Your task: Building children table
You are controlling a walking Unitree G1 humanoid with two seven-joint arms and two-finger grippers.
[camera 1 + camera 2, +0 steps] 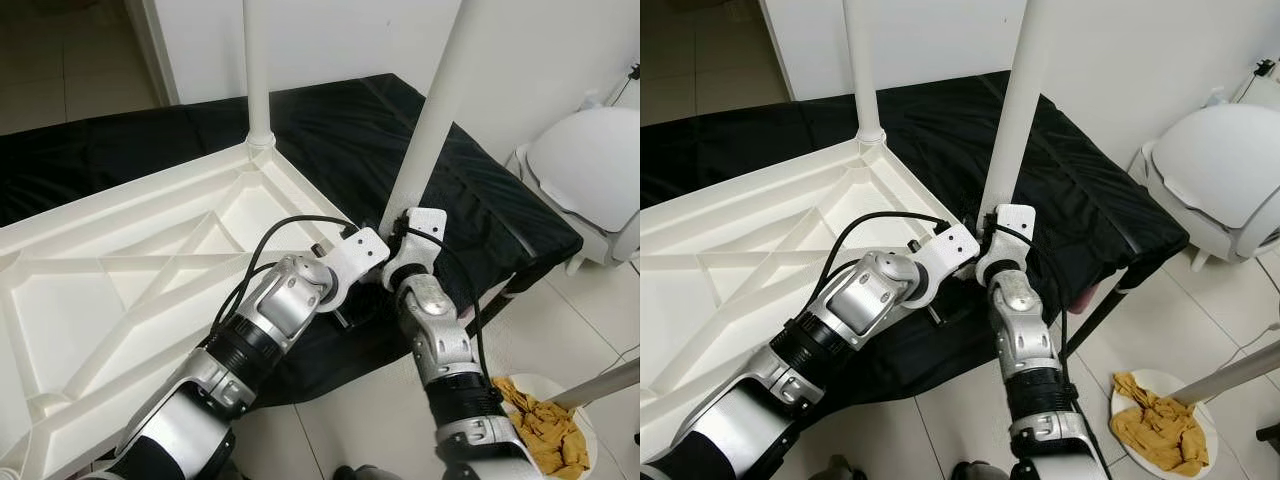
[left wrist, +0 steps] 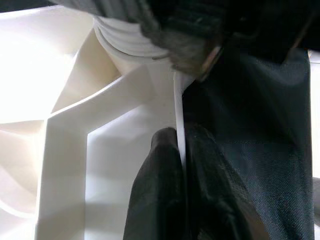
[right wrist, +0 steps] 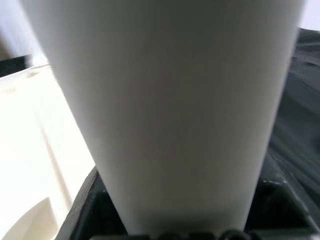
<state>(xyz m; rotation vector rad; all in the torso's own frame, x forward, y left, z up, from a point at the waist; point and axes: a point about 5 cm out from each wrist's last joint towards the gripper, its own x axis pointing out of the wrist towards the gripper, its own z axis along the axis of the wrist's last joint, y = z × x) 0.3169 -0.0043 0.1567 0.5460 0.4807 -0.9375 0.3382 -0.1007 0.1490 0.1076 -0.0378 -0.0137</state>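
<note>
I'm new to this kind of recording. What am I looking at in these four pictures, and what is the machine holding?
This is a humanoid robot with two silver arms. The two wide pictures come from cameras on its head, looking down. The other two come from cameras on each wrist, looking along the black fingers.

A white plastic tabletop lies upside down on a black cloth, showing its ribbed underside. One white leg already stands at the far corner. A second leg stands tilted at the near corner.

The left gripper pinches the tabletop's thin edge between its fingers. The right gripper is at the base of the tilted leg; its wrist view shows that leg very close, but not how the fingers stand.

On the floor nearby lies a yellow rag.
</note>
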